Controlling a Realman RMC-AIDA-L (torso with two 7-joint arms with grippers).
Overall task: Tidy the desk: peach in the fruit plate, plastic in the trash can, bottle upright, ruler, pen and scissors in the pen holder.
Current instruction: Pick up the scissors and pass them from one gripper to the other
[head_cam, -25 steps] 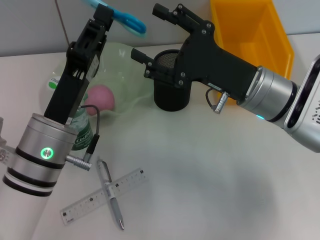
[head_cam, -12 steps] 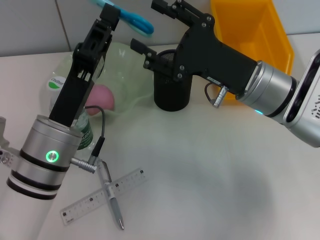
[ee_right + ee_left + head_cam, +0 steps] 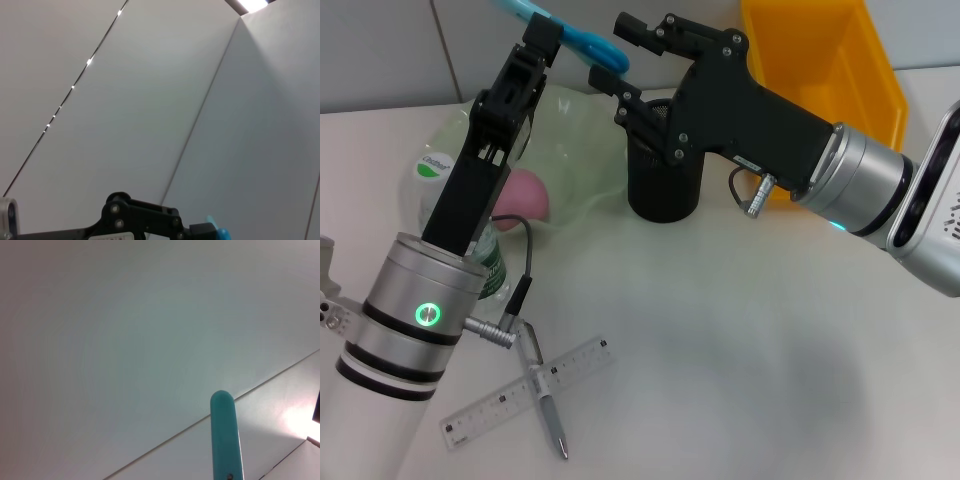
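Observation:
My left gripper [image 3: 542,35] is raised high at the back left, shut on the blue scissors [image 3: 582,40], whose teal end [image 3: 224,435] shows in the left wrist view. My right gripper [image 3: 618,52] is open above the black mesh pen holder [image 3: 663,195], with the scissors' end between its fingers [image 3: 632,22]. The pink peach [image 3: 527,192] lies in the translucent green fruit plate [image 3: 585,140]. A clear bottle [image 3: 488,262] with a green label is mostly hidden behind my left arm. The ruler [image 3: 580,360] and pen [image 3: 550,415] lie crossed at the front left. Some plastic is in view.
The yellow trash can [image 3: 820,70] stands at the back right behind my right arm. In the right wrist view the left gripper [image 3: 145,220] shows against the wall. The table's middle and right front are bare white surface.
My left gripper has carried the scissors slightly right. My right gripper has moved slightly up, so its open fingers now bracket the scissors' end.

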